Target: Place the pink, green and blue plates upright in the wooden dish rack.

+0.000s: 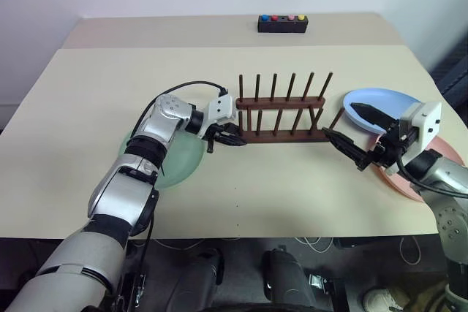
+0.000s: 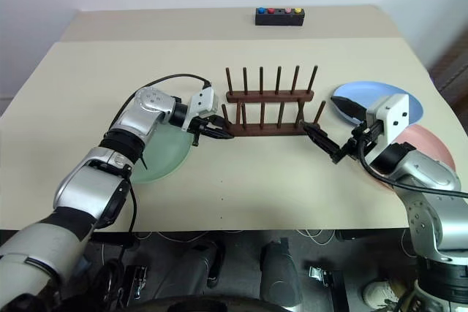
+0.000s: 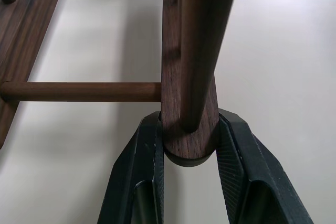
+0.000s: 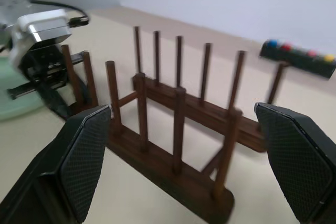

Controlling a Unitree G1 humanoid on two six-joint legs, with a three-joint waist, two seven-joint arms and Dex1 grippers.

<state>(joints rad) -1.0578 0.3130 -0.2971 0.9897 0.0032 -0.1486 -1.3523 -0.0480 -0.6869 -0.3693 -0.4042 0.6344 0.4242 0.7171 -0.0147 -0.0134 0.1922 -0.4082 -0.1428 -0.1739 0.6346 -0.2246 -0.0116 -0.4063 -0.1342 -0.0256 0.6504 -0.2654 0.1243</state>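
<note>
The left hand [image 3: 189,156] clamped the near rail end of the dish rack [image 1: 281,111], its long axis running toward the wide-open right hand [image 1: 349,137], with the blue plate [image 1: 380,104] seemingly just behind.

I'm seeing dark brown wood with a smooth, satin grain on the wooden dish rack [image 3: 186,77]. The left pincer [image 3: 190,153] has matt black fingers [image 3: 239,156] with fine ribbing; the right pincer [image 4: 191,163] shows cross-hatched pads [image 4: 84,161]. The counter [image 1: 95,85] looks smooth, matt beige.
</note>
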